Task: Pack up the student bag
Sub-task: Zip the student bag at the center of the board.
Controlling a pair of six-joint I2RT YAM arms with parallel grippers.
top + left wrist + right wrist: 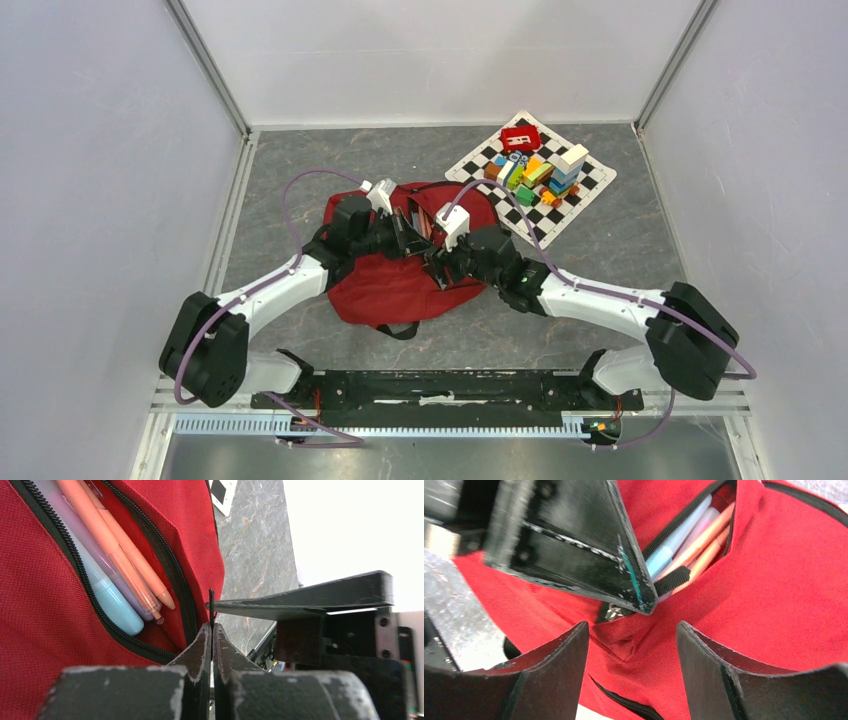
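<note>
The left gripper [211, 632] is clenched on the zipper pull [671, 580] of the red backpack [390, 285]; the right gripper [631, 629] hovers released.

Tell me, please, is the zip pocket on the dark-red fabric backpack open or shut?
Open: the pocket has its black zipper parted, with pastel pens inside.

Seen from above, the left hand [403, 234] and right hand [436, 264] cover the student bag's [390, 290] middle. In the left wrist view the pens [107, 545] run off the top edge, and pinched fingers hide most of the zipper pull [211, 600].
</note>
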